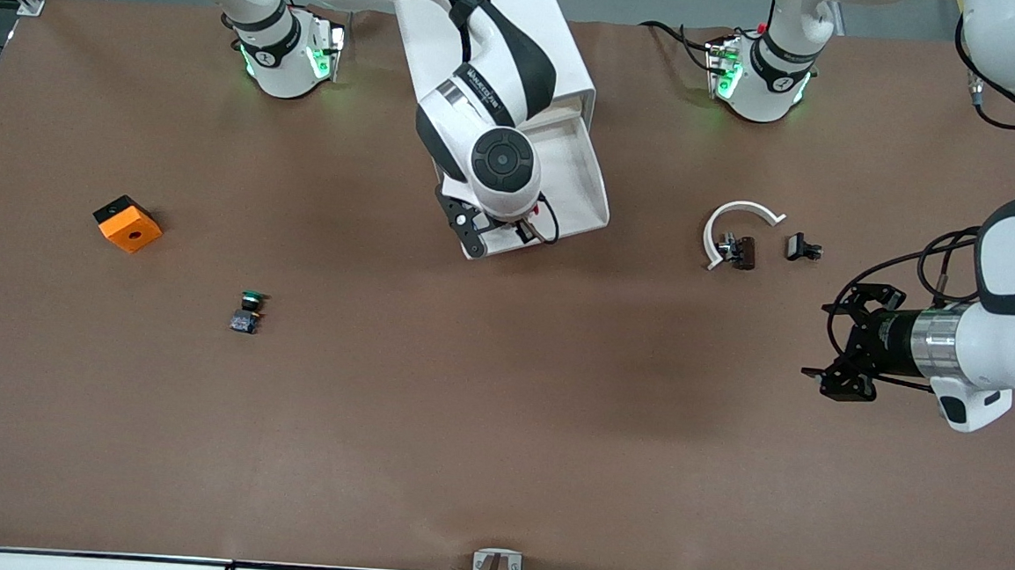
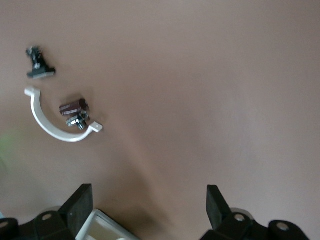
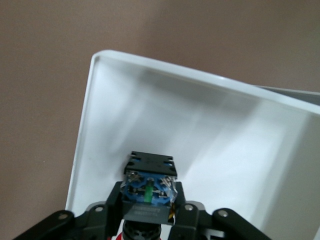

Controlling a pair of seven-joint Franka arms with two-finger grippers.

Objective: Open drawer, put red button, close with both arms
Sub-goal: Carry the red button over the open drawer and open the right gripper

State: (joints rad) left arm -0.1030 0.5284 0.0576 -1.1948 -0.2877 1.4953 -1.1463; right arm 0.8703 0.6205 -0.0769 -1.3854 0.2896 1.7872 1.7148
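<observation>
The drawer (image 1: 581, 170) is pulled out of the white cabinet (image 1: 566, 51) and lies open on the table. My right gripper (image 1: 500, 232) hangs over the drawer's front end. In the right wrist view my right gripper (image 3: 149, 200) is shut on the red button (image 3: 149, 186): its dark blue-black body shows between the fingers, and a sliver of red cap shows below. The white drawer floor (image 3: 190, 120) lies under it. My left gripper (image 1: 847, 345) is open and empty above the bare table at the left arm's end; it is also open in the left wrist view (image 2: 148, 207).
A green-capped button (image 1: 250, 309) and an orange block (image 1: 127, 223) lie toward the right arm's end. A white C-shaped ring (image 1: 738, 222) and two small dark parts (image 1: 743, 252) (image 1: 802, 247) lie between the drawer and my left gripper. A drawer corner (image 2: 102, 227) shows in the left wrist view.
</observation>
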